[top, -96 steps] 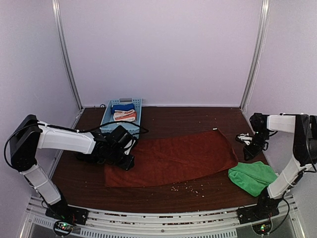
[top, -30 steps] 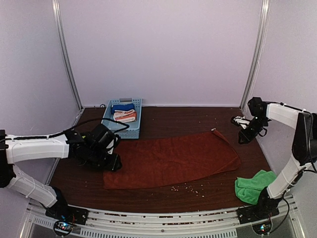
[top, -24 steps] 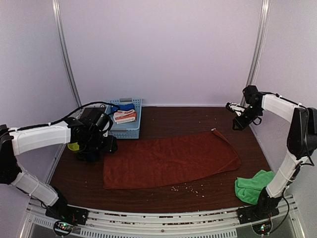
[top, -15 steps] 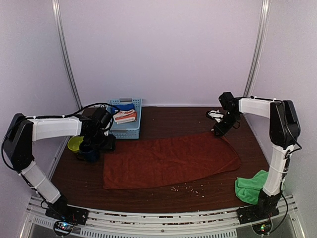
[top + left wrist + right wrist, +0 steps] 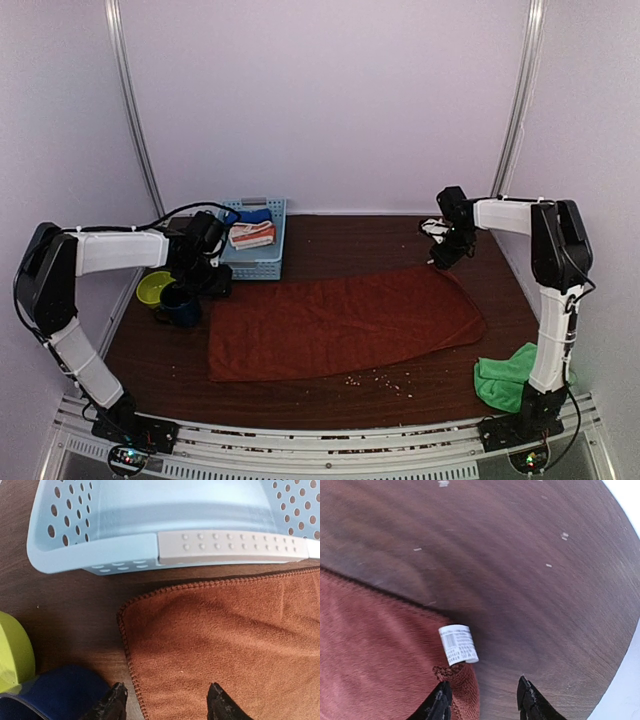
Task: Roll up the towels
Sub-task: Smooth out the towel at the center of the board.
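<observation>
the left claw (image 5: 167,706) stands partly open with nothing between its fingers, poised over the far left corner of the rust towel (image 5: 345,320), which lies spread flat across the middle of the table (image 5: 330,240). just beyond that corner is the rim of a light blue basket (image 5: 150,545). beside the claw sit a dark blue cup (image 5: 55,695) and a yellow-green cup (image 5: 12,650). the right claw (image 5: 484,705) is also partly open and empty, above the towel's far right corner, where a white tag (image 5: 458,644) sticks out. the green towel (image 5: 508,378) lies bunched at the near right edge, by the right arm's base.
</observation>
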Tool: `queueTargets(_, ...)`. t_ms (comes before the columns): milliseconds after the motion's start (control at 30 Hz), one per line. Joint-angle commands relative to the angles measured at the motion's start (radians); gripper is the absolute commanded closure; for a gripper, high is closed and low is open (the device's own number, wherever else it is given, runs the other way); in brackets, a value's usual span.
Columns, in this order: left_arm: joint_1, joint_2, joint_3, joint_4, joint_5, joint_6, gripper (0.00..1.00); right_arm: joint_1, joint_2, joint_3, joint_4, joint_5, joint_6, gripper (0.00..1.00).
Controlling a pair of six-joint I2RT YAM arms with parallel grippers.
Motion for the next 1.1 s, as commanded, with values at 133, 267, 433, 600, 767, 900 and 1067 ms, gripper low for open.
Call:
queueTargets(133,0.019,0.026,0.026,0.038,-0.021,0.024,0.43,-0.078,-0.04,0.033,0.04,-0.077,0.078,0.56)
queueTargets(267,0.022,0.034,0.027,0.041,-0.019,0.024,0.43,-0.06,-0.079,0.007,0.042,-0.195,0.058,0.56)
queueTargets(433,0.021,0.033,0.027,0.048,-0.003,0.028,0.44,0.015,-0.068,-0.011,0.043,-0.149,0.02,0.53)
queueTargets(600,0.022,0.042,0.033,0.047,-0.01,0.028,0.43,0.028,0.041,0.064,0.029,0.017,0.078,0.53)
queueTargets(767,0.032,0.049,0.033,0.044,-0.02,0.025,0.43,0.022,0.06,0.057,0.036,0.098,0.091,0.56)
queueTargets(900,0.036,0.053,0.039,0.044,-0.018,0.028,0.43,-0.004,0.041,0.034,0.041,0.071,0.105,0.65)
queueTargets(1067,0.035,0.063,0.052,0.044,-0.018,0.03,0.43,-0.029,0.037,0.025,0.043,0.012,0.106,0.87)
